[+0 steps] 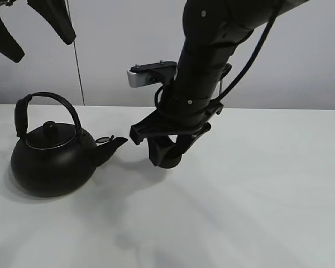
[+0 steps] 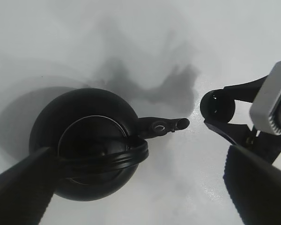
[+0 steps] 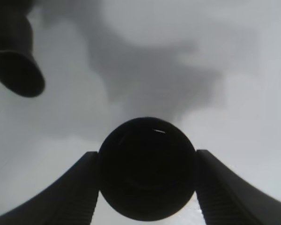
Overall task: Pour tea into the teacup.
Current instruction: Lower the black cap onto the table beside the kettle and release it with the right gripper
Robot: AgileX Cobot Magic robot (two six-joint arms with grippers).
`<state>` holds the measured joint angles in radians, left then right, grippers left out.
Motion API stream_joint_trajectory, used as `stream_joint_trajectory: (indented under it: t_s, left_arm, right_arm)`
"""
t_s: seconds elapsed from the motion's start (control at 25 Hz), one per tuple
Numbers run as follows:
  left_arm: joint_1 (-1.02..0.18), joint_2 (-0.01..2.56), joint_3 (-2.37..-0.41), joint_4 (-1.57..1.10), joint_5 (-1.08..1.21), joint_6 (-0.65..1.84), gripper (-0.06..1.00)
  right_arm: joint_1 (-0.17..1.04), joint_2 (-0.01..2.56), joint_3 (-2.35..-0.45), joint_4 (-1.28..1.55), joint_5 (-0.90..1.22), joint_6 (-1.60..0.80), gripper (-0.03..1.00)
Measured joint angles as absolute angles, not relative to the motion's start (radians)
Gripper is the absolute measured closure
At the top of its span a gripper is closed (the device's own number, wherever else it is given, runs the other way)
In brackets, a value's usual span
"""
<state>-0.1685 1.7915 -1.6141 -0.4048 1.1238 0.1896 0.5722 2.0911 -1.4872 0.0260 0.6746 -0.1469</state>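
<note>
I see the right gripper (image 3: 147,161) clamped on the teacup (image 3: 147,187), one ribbed finger (image 3: 77,192) pressed against each side of its round black body (its dark mouth faces my camera). Beyond the teacup, well apart from it, the kettle spout (image 3: 18,72) shows against the shadowed white table (image 3: 243,93).

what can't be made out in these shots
- Inside of the teacup: right wrist view, too dark to see any tea.
- Kettle contents: hidden under its lid.
- Left gripper: exterior high view, top edge cuts most off.
- Teacup's outline, exterior high view: merges with the right gripper holding it.
</note>
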Motion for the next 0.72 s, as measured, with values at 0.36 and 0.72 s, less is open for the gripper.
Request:
stream_joint_trajectory:
  t_s: [0.36, 0.72]
  left_arm:
    - [-0.168, 1.792, -1.614, -0.405, 1.122, 0.190, 0.25]
    - [-0.168, 1.792, -1.614, -0.405, 1.122, 0.190, 0.25]
  right_arm:
    - [0.632, 2.171, -1.510, 0.010, 0.683, -0.154, 0.57]
    - [0.632, 2.179, -1.515, 0.000, 0.696, -0.154, 0.39]
